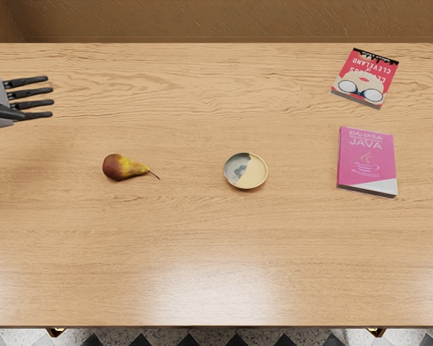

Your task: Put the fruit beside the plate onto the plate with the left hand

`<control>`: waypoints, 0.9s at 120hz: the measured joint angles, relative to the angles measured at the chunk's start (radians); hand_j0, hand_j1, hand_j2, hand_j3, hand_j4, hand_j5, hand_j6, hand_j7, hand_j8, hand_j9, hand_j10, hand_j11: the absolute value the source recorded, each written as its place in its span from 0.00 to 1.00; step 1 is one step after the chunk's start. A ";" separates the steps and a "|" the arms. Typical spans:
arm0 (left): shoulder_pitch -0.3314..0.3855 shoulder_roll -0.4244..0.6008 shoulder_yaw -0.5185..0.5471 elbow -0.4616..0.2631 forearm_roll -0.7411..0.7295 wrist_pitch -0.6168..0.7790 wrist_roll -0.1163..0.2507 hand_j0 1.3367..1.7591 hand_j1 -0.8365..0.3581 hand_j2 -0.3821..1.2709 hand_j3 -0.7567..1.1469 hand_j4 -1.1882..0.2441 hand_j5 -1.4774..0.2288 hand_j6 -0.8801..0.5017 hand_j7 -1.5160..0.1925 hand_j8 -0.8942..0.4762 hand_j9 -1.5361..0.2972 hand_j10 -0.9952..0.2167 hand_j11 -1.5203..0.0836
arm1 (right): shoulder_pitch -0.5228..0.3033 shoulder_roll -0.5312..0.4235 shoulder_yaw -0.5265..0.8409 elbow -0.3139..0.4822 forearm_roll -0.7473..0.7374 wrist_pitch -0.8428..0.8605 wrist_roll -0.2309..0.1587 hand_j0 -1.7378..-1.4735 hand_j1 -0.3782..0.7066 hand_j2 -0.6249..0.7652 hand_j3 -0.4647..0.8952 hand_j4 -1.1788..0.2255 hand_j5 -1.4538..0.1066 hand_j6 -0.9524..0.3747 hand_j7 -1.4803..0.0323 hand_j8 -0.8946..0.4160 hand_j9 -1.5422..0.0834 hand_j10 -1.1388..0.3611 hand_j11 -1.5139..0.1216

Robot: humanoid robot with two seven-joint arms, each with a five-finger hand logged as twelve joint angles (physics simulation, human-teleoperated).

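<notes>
A red-and-yellow pear [123, 167] lies on its side on the wooden table, stem pointing right. To its right, well apart from it, sits a small round plate [245, 171] with a grey and cream face. My left hand [25, 97] comes in at the left edge, up and to the left of the pear. Its dark fingers are stretched out straight toward the right and hold nothing. The right arm does not show.
A pink Java book [367, 161] lies right of the plate. A red book [364, 77] lies tilted at the back right. The table's front edge [216, 326] runs along the bottom of the view.
</notes>
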 joint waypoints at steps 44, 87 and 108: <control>-0.097 -0.041 0.081 -0.003 0.119 0.000 0.000 0.76 0.98 0.23 0.40 0.83 0.86 0.63 0.88 0.65 0.83 0.82 0.94 | 0.000 0.000 0.000 0.000 0.000 0.000 0.000 0.30 0.04 0.45 0.34 0.83 0.92 0.71 0.97 0.67 0.94 0.75 0.91; -0.147 -0.068 0.095 -0.284 0.625 0.000 0.000 0.76 0.96 0.24 0.40 0.81 0.84 0.61 0.86 0.63 0.81 0.79 0.92 | 0.000 0.000 0.000 0.000 0.000 0.000 0.000 0.30 0.04 0.45 0.34 0.83 0.92 0.71 0.97 0.67 0.94 0.75 0.91; -0.103 -0.072 0.095 -0.572 0.895 0.000 0.000 0.76 0.95 0.24 0.40 0.80 0.83 0.60 0.85 0.62 0.81 0.78 0.91 | 0.000 0.000 0.000 0.000 0.000 0.000 0.000 0.30 0.04 0.45 0.34 0.83 0.92 0.71 0.97 0.67 0.94 0.75 0.91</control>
